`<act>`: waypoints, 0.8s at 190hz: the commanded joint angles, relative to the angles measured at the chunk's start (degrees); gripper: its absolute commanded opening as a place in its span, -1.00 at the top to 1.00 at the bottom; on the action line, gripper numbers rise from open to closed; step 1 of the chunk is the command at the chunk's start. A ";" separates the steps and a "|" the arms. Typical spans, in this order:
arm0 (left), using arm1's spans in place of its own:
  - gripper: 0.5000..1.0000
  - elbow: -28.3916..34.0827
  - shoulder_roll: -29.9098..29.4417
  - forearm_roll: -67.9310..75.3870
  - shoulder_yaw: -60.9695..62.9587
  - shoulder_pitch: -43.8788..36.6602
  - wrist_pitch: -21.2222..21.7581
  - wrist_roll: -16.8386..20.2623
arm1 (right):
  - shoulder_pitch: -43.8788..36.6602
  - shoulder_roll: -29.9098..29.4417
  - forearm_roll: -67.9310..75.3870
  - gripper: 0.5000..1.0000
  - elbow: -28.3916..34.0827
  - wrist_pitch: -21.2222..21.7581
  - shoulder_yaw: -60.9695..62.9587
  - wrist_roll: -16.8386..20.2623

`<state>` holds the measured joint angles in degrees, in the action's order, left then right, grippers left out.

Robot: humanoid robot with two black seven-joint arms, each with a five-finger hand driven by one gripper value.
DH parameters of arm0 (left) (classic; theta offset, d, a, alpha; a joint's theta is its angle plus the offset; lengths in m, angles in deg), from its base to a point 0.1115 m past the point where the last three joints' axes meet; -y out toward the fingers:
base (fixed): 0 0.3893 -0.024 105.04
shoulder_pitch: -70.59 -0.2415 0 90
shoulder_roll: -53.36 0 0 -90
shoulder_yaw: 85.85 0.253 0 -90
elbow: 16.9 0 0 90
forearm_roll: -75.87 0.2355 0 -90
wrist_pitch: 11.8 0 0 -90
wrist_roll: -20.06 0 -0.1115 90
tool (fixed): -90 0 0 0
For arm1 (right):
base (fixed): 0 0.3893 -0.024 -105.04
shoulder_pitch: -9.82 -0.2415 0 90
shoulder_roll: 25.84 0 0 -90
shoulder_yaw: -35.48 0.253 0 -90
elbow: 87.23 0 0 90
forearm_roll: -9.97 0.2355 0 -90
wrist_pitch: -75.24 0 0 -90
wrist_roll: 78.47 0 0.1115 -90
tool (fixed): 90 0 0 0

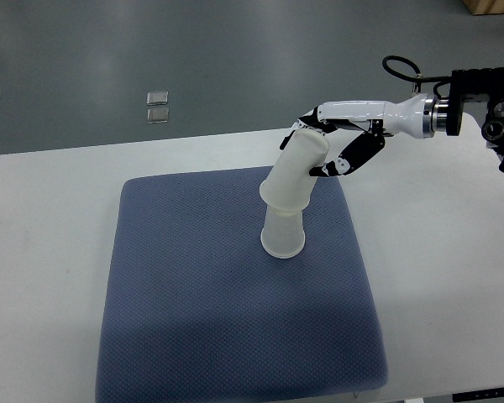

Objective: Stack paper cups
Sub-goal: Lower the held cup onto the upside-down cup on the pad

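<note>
Top view: right hand [332, 147] grips upper cup [298, 172], fingers clasped round its top.
Axis: tilted up-right, mouth over lower cup [282, 235].
Place: blue mat [193, 319], right of centre towards the back.

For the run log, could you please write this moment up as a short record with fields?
Surface: white table with a blue mat on it
Lower cup: upside-down paper cup standing on the mat
Upper cup: tilted paper cup, mouth down over the lower cup, not seated straight
Right hand: right hand grasping the upper cup at its raised end
Left hand: not in view
Stack status: not yet level
</note>
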<state>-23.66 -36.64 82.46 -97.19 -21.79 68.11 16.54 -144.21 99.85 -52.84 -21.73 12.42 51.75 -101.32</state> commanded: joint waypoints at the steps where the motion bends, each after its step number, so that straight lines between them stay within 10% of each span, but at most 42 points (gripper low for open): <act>1: -1.00 -0.01 0.00 0.00 0.00 0.01 -0.01 0.00 | 0.04 -0.19 -0.03 0.50 -0.02 -0.11 -0.18 0.08; 152: -1.00 0.08 0.00 0.00 0.00 0.01 -0.01 0.00 | 2.50 -2.91 -1.88 0.43 -1.25 -1.34 -0.27 1.31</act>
<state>-23.66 -36.64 82.46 -97.18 -21.80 68.11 16.54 -141.97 97.14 -54.67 -22.99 11.09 51.55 -100.04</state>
